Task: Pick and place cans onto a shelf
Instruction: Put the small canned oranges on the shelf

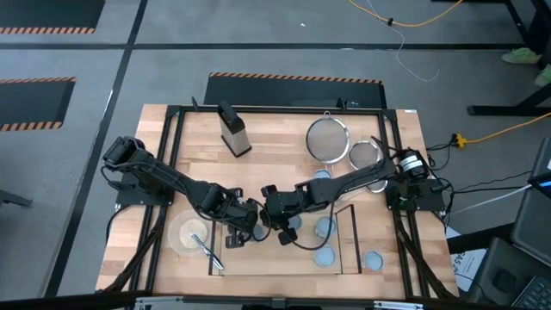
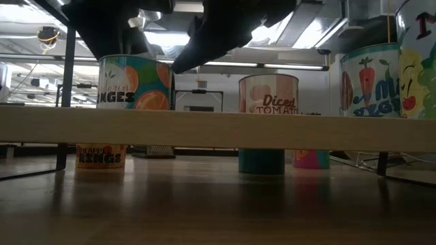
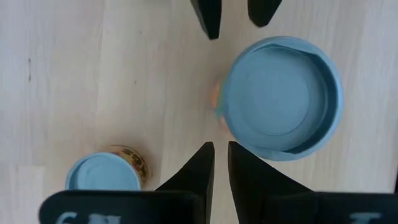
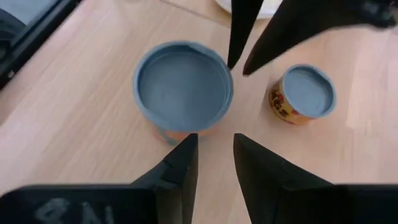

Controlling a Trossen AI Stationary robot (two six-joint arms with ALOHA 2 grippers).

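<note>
A can with a pale blue top and an orange-fruit label (image 3: 280, 99) stands upright on the light-wood shelf (image 2: 218, 129). It also shows in the right wrist view (image 4: 183, 84) and the low view (image 2: 133, 82). My left gripper (image 3: 221, 155) is shut above the shelf, just beside this can. My right gripper (image 4: 216, 149) faces it from the other side of the can, slightly open and empty. In the high view the two grippers (image 1: 251, 215) (image 1: 270, 211) meet at the table's middle and hide the can. A smaller yellow-labelled can (image 4: 303, 93) stands lower, beside the shelf.
More cans stand on the shelf (image 2: 268, 94) (image 2: 371, 78), and others on the table under it (image 2: 261, 160) (image 2: 101, 155). Two wire strainers (image 1: 327, 138) (image 1: 364, 153) and a dark block (image 1: 234, 131) are at the far side. A pale bowl with a utensil (image 1: 191, 234) sits near the left.
</note>
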